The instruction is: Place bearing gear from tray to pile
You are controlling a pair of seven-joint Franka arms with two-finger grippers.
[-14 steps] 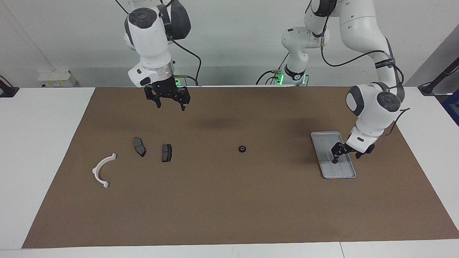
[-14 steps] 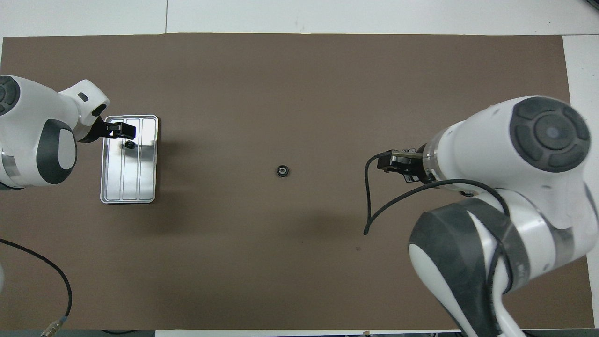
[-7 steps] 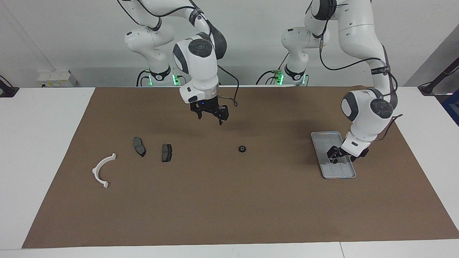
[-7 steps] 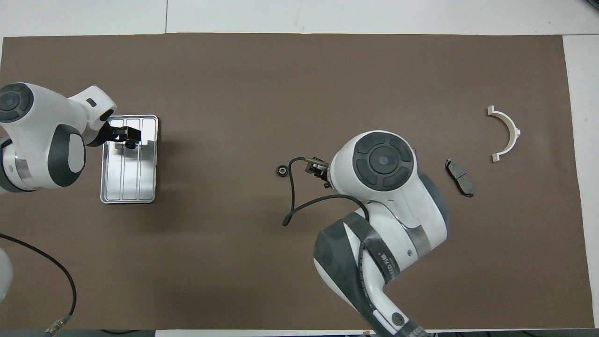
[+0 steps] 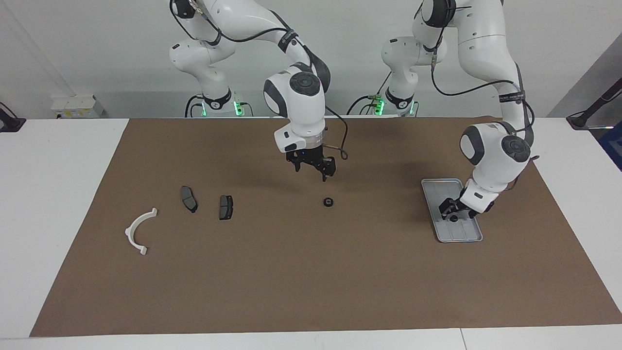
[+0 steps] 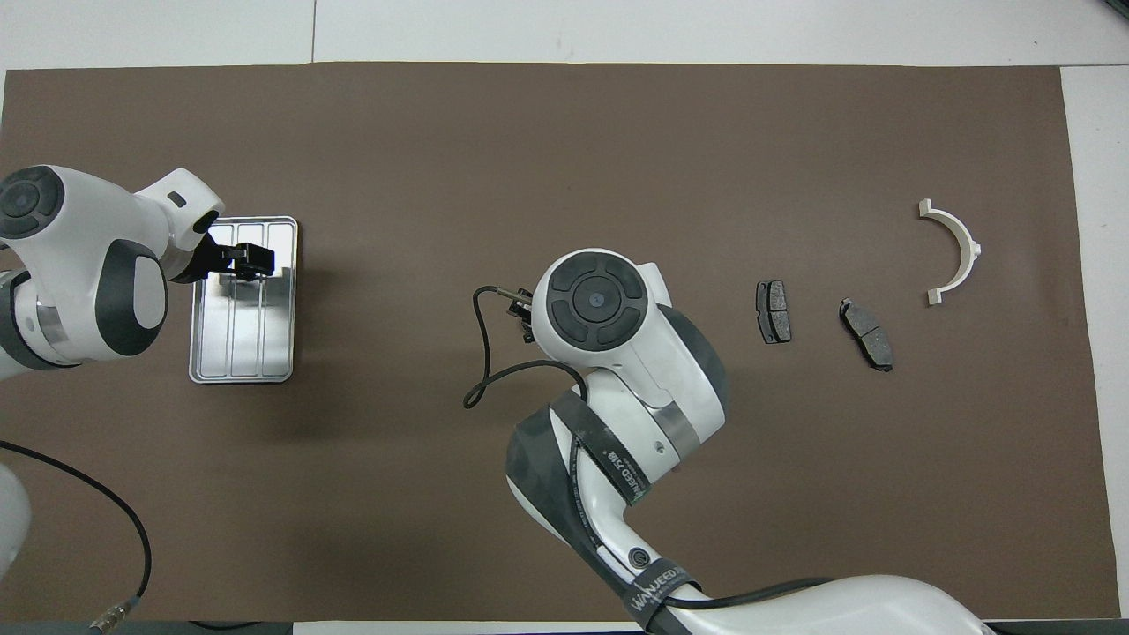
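Tray [image 5: 440,187], ribbed silver metal with a raised rim, lies at the left arm's end; left gripper [image 5: 453,212] sits low in it, jaws spread around a small dark gear [image 5: 454,218], grasp unclear. Right gripper [image 5: 314,168], released, has swung from over the brake pads [image 5: 226,207] to above a second black ring gear [image 5: 328,201] mid-mat. White plastic arc [image 5: 138,231] lies past the pads.

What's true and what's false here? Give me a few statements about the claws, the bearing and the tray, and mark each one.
1. A bearing lies on the mat between the tray and the brake pads. True.
2. The right claw grips that bearing. False: it hangs open above the mat, not touching it.
3. The left claw is over the tray. True.
4. The white arc lies in the tray. False: it lies on the mat, at the right arm's end.
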